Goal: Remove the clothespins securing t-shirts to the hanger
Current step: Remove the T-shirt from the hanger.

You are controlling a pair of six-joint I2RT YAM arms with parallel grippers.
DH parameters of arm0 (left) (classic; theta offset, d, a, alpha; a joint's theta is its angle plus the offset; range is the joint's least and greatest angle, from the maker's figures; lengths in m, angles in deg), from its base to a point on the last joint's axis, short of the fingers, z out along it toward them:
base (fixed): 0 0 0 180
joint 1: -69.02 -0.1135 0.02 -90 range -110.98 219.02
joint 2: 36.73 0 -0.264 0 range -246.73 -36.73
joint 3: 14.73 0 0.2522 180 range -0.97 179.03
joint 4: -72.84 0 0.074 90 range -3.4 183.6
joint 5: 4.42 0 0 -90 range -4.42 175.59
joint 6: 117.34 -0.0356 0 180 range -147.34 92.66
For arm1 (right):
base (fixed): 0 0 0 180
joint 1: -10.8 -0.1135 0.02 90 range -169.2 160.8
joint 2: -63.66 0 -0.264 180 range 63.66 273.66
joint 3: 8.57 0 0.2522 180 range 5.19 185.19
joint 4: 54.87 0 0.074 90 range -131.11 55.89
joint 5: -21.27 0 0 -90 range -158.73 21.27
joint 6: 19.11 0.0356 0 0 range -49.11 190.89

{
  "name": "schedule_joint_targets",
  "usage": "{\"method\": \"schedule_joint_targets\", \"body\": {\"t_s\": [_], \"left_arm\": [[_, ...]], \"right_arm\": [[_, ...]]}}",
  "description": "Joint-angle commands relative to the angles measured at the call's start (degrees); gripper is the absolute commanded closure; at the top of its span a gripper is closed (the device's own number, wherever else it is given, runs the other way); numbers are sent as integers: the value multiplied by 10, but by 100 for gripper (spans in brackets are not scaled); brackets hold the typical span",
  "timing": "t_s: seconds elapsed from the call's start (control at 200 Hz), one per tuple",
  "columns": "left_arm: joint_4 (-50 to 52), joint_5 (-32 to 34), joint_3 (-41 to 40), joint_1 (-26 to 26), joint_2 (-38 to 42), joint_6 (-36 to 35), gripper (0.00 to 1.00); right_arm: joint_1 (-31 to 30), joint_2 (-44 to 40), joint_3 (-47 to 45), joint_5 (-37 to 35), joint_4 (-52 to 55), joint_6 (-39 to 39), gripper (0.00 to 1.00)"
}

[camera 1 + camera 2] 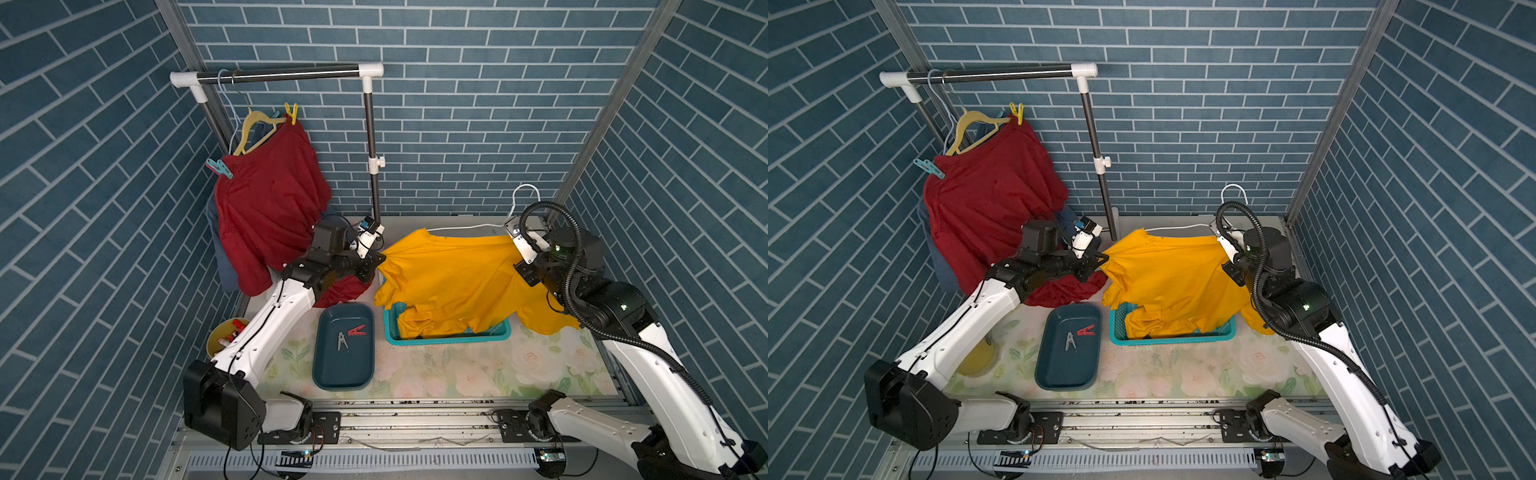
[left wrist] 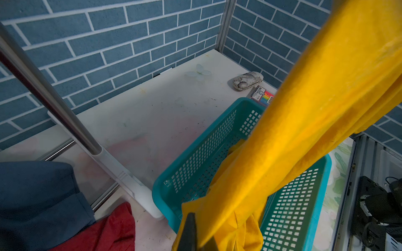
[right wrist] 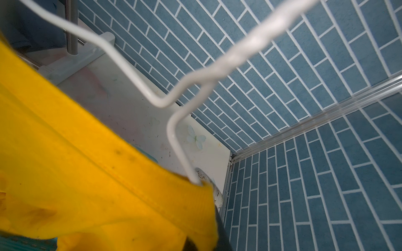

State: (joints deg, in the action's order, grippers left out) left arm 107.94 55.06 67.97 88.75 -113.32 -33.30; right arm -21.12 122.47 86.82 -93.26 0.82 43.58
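The orange-yellow t-shirt (image 1: 449, 274) is stretched between my two grippers above the teal basket (image 1: 449, 338), still on a white wire hanger (image 3: 139, 82). My left gripper (image 1: 380, 258) is shut on its left end (image 2: 304, 108). My right gripper (image 1: 517, 245) is shut on its right shoulder, where the wire enters the cloth (image 3: 87, 173). The dark red t-shirt (image 1: 270, 208) hangs on the rack, held by a yellow clothespin (image 1: 291, 112) and a teal clothespin (image 1: 219, 168). The slate blue t-shirt (image 1: 226, 266) hangs behind it. A red clothespin (image 1: 357, 331) and a grey clothespin (image 1: 342, 340) lie in the dark tray (image 1: 332, 374).
The rack's upright pole (image 1: 373, 158) stands just behind my left gripper. A yellow bowl (image 1: 216, 340) with clothespins sits under the left arm. A patterned glasses case (image 2: 248, 80) and a coloured packet (image 2: 262, 95) lie behind the basket.
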Motion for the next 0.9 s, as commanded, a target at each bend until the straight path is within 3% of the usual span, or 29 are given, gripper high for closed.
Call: {"method": "schedule_joint_targets", "body": {"t_s": [0.0,0.18,0.475,0.67,0.895], "left_arm": [[10,22,-22,-30,6,38,100],[-9,5,-47,-60,16,69,100],[-21,-15,-59,-64,19,80,100],[-42,-63,-54,-62,9,102,100],[-47,-78,-33,-57,-4,100,99]], "right_arm": [[25,-18,13,-45,-50,39,100],[59,-10,24,-29,-42,70,100],[71,-7,29,4,-42,90,100],[71,0,41,71,-43,79,100],[63,64,142,163,6,50,100]]}}
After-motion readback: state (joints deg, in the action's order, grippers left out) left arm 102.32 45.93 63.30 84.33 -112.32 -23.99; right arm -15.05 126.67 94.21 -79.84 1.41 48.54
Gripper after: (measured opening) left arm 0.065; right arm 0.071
